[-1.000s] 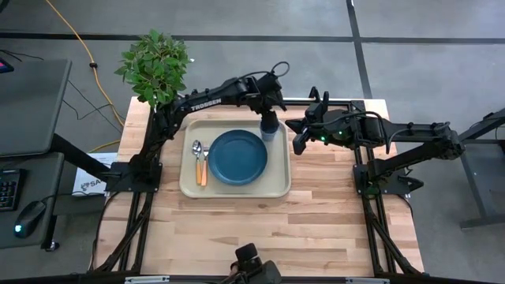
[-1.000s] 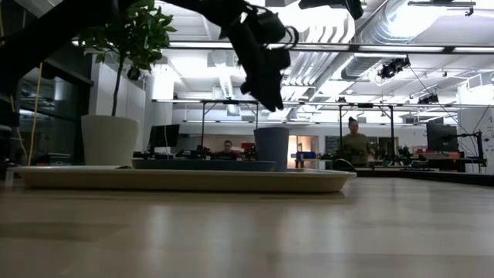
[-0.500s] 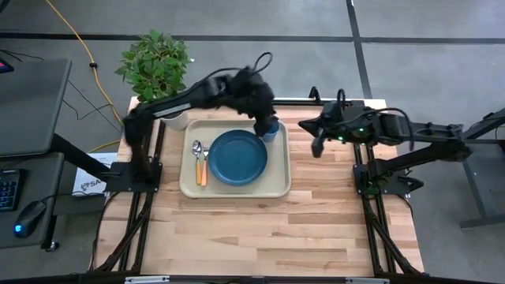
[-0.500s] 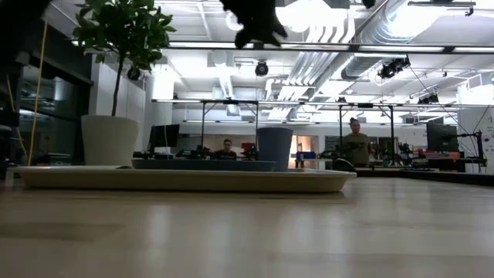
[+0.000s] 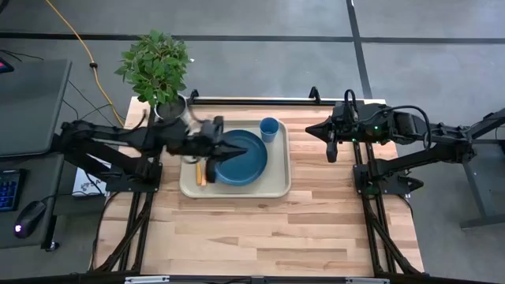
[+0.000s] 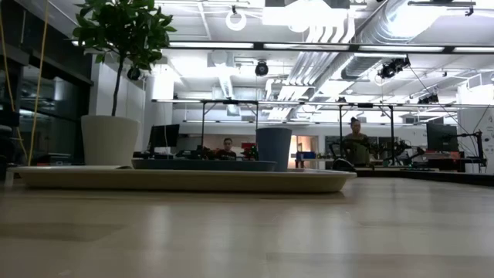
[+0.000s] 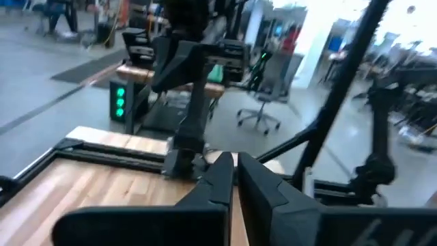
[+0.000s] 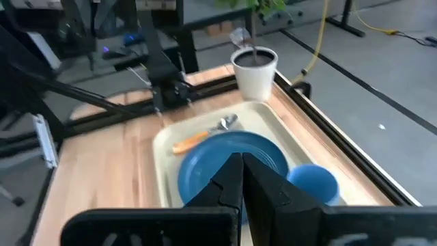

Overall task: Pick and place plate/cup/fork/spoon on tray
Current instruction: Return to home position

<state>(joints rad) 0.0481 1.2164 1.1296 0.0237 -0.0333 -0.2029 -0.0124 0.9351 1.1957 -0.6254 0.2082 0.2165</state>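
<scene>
The beige tray [image 5: 276,188] lies on the table's far middle. The dark-blue plate [image 5: 246,164] rests flat on it. The blue cup [image 5: 269,128] stands upright at the tray's far right corner. Left of the plate lie the spoon [image 8: 227,123] and the fork. In the high view only their orange handles [image 5: 200,175] show below my left arm. My left gripper [image 5: 241,151] hangs shut above the plate's left part, high enough to stay out of the low view. My right gripper [image 5: 329,145] is shut above the table, right of the tray.
A white pot with a green plant [image 5: 170,110] stands at the table's far left corner, just beyond the tray. Bare wood [image 5: 260,229] lies near of the tray. Black frame rails [image 5: 363,170] run along the table's left and right sides. People show in the room beyond.
My left gripper has risen from beside the cup, swung toward the table's left over the plate, and shut. The cup stays upright on the tray. My right gripper has drawn back toward the table's right edge, away from the tray.
</scene>
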